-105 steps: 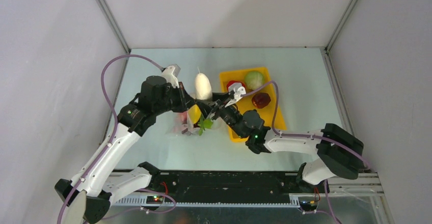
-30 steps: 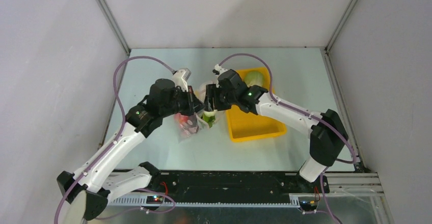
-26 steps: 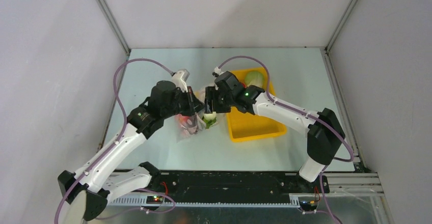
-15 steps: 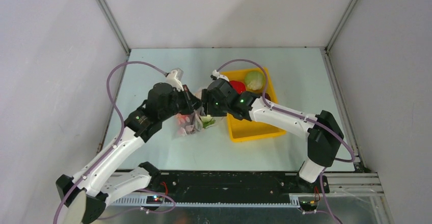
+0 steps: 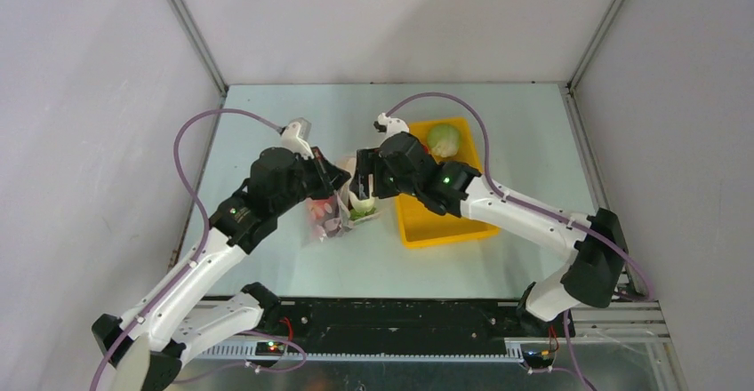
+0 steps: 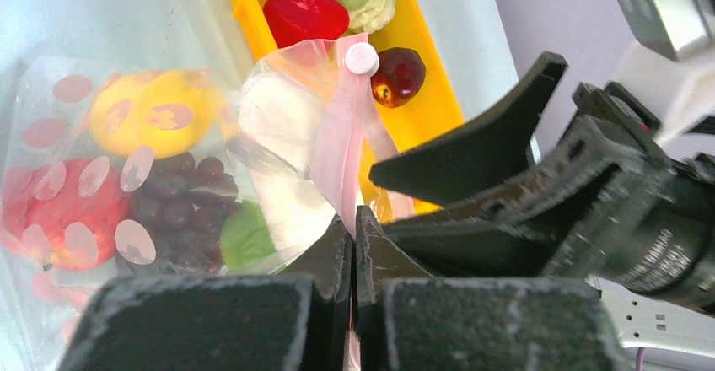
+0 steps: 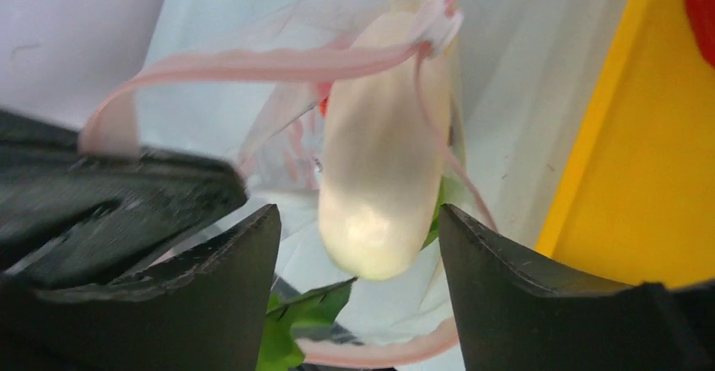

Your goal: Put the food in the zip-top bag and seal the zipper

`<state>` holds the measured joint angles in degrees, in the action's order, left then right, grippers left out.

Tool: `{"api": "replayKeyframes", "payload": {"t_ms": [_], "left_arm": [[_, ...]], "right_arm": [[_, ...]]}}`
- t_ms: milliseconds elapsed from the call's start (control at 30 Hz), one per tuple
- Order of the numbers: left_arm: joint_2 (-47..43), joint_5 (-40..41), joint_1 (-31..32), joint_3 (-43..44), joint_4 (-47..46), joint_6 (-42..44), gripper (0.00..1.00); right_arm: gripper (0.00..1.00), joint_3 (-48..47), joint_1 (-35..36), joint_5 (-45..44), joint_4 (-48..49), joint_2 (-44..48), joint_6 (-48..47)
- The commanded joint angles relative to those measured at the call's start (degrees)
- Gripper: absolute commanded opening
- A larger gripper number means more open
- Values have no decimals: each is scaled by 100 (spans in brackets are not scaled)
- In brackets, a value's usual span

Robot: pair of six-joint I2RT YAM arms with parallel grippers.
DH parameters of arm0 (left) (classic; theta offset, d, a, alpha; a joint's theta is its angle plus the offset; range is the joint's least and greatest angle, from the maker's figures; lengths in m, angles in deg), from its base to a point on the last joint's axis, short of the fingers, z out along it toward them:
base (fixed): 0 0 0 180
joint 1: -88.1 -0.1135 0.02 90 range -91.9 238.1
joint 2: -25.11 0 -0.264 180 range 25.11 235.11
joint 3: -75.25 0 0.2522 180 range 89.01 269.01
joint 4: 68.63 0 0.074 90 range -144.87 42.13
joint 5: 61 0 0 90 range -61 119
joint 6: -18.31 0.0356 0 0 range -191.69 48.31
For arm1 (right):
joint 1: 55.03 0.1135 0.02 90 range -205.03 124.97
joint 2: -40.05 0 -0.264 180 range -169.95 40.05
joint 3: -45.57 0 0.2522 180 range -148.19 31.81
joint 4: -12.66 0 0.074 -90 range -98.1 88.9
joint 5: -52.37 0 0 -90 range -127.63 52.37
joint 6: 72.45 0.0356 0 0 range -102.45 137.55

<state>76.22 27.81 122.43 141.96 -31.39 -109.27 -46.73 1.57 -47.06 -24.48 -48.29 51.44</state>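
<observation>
White radish (image 7: 379, 177) sits inside the open loop of the zipper (image 7: 253, 61). From above, its long axis runs roughly near-to-far with the green leaves at the near end. How steeply it tilts cannot be told. In the right wrist view the rounded leafy end is closest and the far end reaches the white slider tab (image 6: 362, 57).

Right fingers (image 7: 253, 244) are spread on either side of the radish. A gap shows on one side; the other side is too close to judge contact.

Left fingers (image 6: 337, 253) are pressed together, pinching the pink zipper strip and holding one lip of the mouth up.

Zip-top bag (image 5: 320, 227) lies near the middle of the surface (image 5: 267, 124), just left of the yellow tray (image 5: 445, 231). Its mouth is turned toward the tray and its closed end points near-left. Through the dotted plastic show a yellow piece (image 6: 156, 111), a red piece (image 6: 55, 211), dark grapes (image 6: 181, 198) and a green piece (image 6: 244, 236).

The tray's long axis runs near-to-far. It holds the cabbage (image 5: 443, 139) at its far end, a red pepper (image 6: 305, 13) and a dark red round piece (image 6: 398, 74).

Edges and room: only a narrow strip separates bag and tray, and both sets of fingers crowd it. Bare surface shows far-left of the bag, along the near edge, and right of the tray.

The surface is a pale grey-green sheet, enclosed by plain white walls with metal posts at the far corners.
</observation>
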Motion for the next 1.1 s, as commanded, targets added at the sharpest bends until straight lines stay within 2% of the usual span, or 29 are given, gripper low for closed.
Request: {"api": "replayKeyframes", "payload": {"t_ms": [0, 133, 367, 600, 767, 1067], "left_arm": [[-27, 223, -14, 267, -324, 5, 0], [8, 205, -15, 277, -348, 18, 0], [55, -70, -11, 280, -390, 14, 0], [272, -934, -14, 252, -617, -159, 0], [223, -1122, -4, 292, -461, -118, 0], [67, -1038, -6, 504, -342, -46, 0]], "right_arm": [[69, 146, 104, 614, 337, 387, -273], [55, 319, 112, 798, 350, 416, -165], [51, 420, 121, 851, 164, 120, -54], [37, 453, 11, 988, 1655, -572, 322], [36, 454, -19, 457, 1958, -955, 645], [36, 427, -103, -70, 1656, -1089, 666]]}}
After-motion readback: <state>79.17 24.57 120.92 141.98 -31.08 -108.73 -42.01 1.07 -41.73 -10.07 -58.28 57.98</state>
